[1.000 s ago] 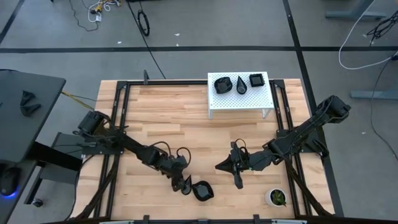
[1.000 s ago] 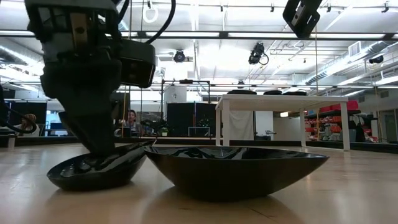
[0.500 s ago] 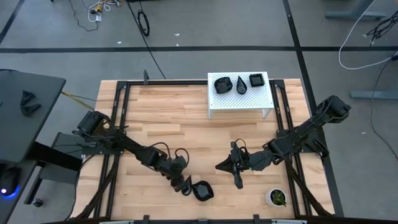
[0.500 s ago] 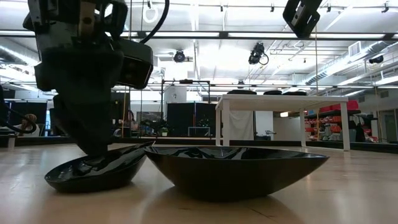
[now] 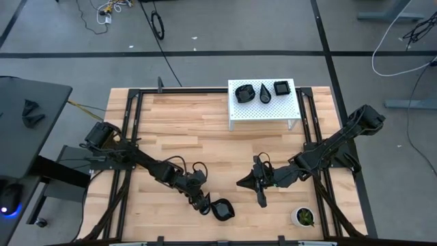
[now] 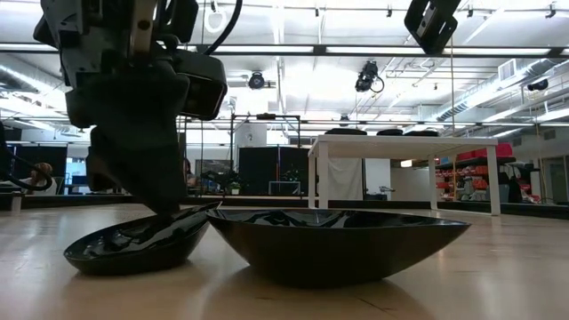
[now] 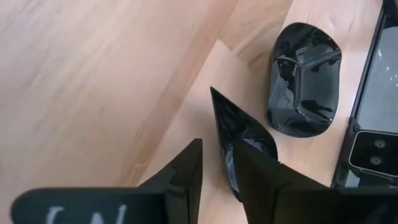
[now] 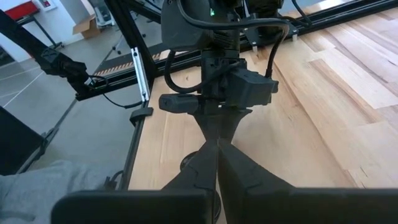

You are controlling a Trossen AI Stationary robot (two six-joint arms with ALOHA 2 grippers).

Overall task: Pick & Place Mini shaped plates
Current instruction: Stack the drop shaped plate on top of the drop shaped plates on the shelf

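From overhead I have the left gripper (image 5: 203,204) low in the frame, a little left of centre, down on the wooden table (image 5: 184,130) at a teardrop plate (image 7: 239,140). On my left wrist camera the two fingers (image 7: 186,171) straddle that plate's rim, one on either side of the edge; I cannot tell whether they are actually pinching it or just standing around it. Just beside it, toward the lower middle of the overhead frame, lies a rounded plate (image 5: 222,209), and in the low view the two dishes sit nearly touching, the teardrop one on the left under the gripper and the rounded one filling the centre. Three more mini plates (image 5: 263,91) sit in a row on the white perforated stand (image 5: 263,111) at upper centre. The right gripper (image 5: 261,193) hangs right of centre over bare wood, its fingers pressed together with nothing between them. A small white cup (image 5: 303,217) with green contents stands at lower right.
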